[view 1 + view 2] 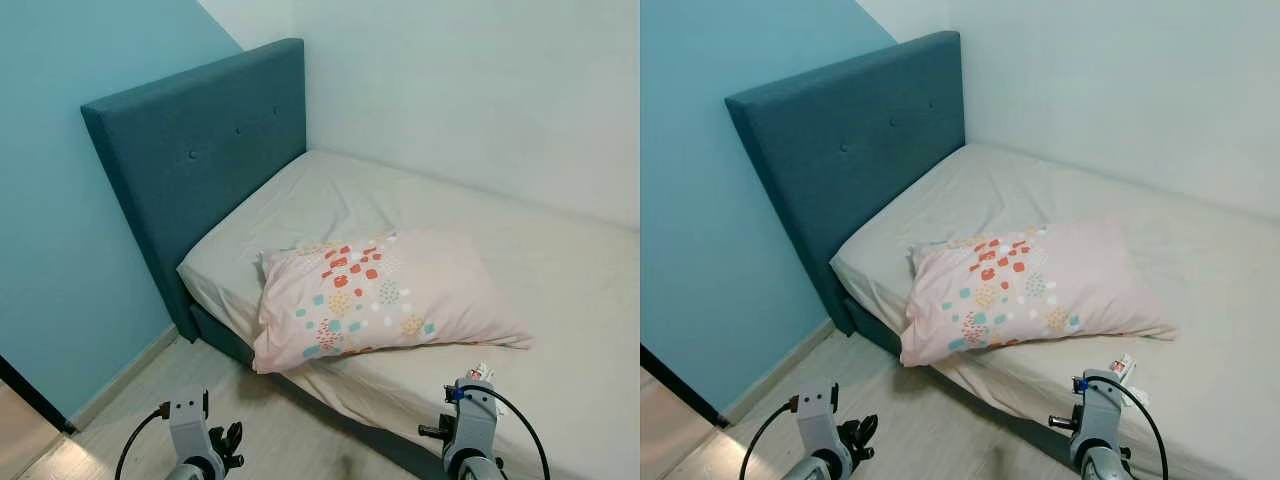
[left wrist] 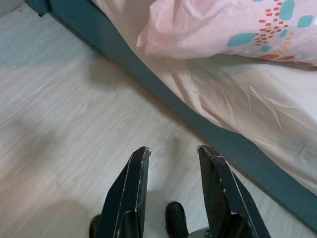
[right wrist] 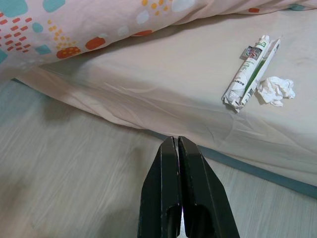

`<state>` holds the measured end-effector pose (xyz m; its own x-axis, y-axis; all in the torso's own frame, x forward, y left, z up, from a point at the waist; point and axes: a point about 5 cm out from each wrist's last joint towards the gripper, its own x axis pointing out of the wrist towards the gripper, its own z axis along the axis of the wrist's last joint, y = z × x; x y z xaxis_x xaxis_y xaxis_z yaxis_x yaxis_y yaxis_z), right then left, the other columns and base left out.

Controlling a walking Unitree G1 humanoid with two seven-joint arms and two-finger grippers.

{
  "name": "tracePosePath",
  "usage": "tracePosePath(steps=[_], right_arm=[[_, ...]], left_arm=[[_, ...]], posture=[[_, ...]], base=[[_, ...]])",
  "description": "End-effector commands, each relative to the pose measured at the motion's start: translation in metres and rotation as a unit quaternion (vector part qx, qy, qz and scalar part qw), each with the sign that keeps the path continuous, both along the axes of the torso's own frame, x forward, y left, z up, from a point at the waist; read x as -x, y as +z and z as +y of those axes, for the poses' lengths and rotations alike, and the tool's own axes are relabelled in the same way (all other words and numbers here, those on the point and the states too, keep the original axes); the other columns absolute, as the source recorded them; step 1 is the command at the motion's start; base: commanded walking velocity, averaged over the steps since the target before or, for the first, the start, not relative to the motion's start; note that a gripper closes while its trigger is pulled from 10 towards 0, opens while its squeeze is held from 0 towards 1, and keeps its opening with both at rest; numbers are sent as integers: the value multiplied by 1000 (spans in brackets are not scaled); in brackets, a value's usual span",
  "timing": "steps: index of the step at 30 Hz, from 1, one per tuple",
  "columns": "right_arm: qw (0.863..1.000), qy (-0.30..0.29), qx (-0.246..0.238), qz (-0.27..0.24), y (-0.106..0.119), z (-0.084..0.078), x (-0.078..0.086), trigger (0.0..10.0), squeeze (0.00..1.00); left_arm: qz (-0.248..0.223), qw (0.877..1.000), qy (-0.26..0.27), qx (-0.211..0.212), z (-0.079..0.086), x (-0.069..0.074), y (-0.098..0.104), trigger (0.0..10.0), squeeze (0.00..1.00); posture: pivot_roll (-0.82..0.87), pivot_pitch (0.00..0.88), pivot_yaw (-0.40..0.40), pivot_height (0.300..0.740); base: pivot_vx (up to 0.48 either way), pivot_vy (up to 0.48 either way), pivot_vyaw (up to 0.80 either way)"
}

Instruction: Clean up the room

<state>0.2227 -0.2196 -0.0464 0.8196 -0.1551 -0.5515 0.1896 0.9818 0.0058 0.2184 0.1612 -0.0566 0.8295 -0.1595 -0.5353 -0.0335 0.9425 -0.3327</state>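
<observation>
I'm standing at the bed point(image 1: 560, 270) now, pillow point(image 1: 385, 295) lying askew near the edge, both arms low in front of me. Right hand point(image 3: 178, 163) is pressed fully shut, holding nothing, poised over the floor point(image 3: 64, 178) just short of the mattress. Left hand point(image 2: 171, 168) has its fingers a moderate gap apart, also empty, above the floor by the bed frame.

The rubbish is what I'm after: a squeezed tube point(image 3: 250, 69) with a crumpled tissue point(image 3: 276, 90) touching it, on the sheet near the edge. I reckon the right hand should spread first, then come in along the tube's length and pinch across it.

The right wrist view gives me both items plainly; from the head camera the tube point(image 1: 1122, 366) just peeks past my right arm.
</observation>
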Motion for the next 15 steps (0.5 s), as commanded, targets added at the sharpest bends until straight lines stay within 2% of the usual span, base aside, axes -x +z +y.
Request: tracePosePath(steps=[1, 15], right_arm=[[1000, 3, -4, 12, -3, 2, 3, 10000, 0], [1000, 4, -3, 13, -3, 3, 3, 10000, 0]], left_arm=[[10, 1000, 3, -1, 1, 3, -3, 10000, 0], [10, 1000, 1, -1, 0, 3, -2, 10000, 0]], posture=[[-150, 0, -1, 740], [-151, 0, -3, 740]], base=[[0, 0, 0], [0, 0, 0]])
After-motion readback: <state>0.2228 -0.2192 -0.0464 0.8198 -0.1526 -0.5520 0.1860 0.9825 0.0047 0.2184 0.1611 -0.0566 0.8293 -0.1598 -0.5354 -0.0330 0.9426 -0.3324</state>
